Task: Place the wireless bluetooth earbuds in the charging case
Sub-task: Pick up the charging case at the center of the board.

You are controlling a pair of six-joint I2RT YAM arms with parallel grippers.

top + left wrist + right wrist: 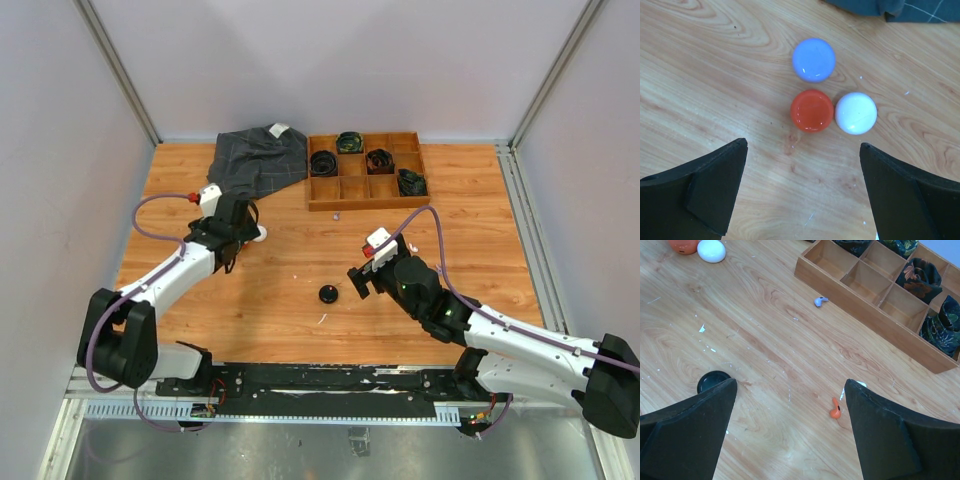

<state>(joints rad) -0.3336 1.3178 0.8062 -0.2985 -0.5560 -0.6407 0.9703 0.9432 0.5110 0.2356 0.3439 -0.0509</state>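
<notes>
Both arms' jaws wide, empty. Left wrist view shows lavender round case (813,59), orange round case (811,110) and white round case (855,113); overhead, only the white shows.

— What's that heap at the back of the table (250,320)?
— A grey checked cloth (258,160), all crumpled, with a white label (279,128) showing at its far edge. It lies right up against the left end of the wooden tray (366,205).
— And the tray?
— It's divided into square compartments. Four of them hold dark coiled belts (323,162), one in each. The patterned belt (349,141) farthest back looks greenish.
— Those specks?
— Small white flecks (702,329), scattered over the wood.
</notes>
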